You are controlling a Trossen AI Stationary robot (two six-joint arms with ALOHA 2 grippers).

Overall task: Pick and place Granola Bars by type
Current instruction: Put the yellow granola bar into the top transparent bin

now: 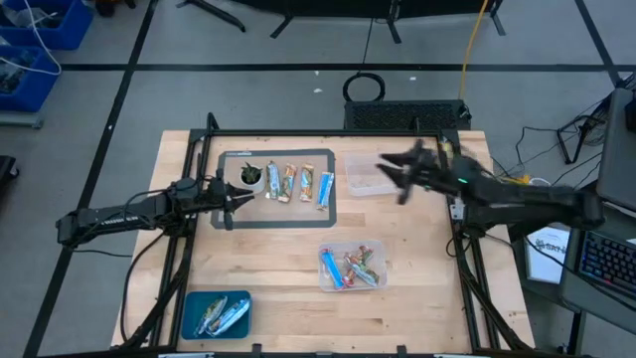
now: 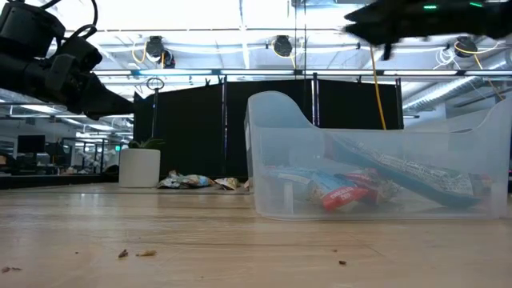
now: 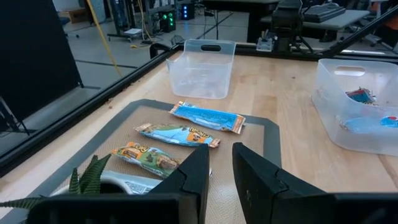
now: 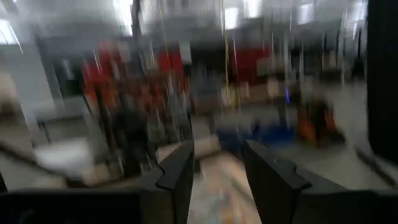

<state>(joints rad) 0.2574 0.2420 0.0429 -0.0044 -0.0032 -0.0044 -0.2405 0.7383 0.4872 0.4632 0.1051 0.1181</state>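
Shiny wrapped granola bars (image 1: 298, 183) lie on the grey mat (image 1: 328, 214). My left gripper (image 1: 228, 203) hovers beside them, fingers slightly parted, empty. My right gripper (image 1: 397, 177) hangs open above the empty clear bin (image 1: 363, 177). Next pick, I judge: descend, grip one bar.

A robotics lab or industrial workshop: a pale wooden surface (image 1: 298, 254) framed in black metal rails stands on a grey concrete floor (image 1: 248, 94) marked off with dark tape lines. Two dark robot arms (image 1: 129, 212) are mounted at the surface's left and right edges. Blue storage crates (image 1: 40, 30) sit on the floor beyond the far-left corner, and a yellow cable (image 1: 475, 40) trails down past the far edge. Black partition panels (image 2: 240, 120) close off the space behind, with ceiling strip lights (image 2: 208, 16) and rows of workstations with monitors (image 2: 32, 144) beyond. A keyboard (image 1: 601, 264) rests on a desk off the right edge.
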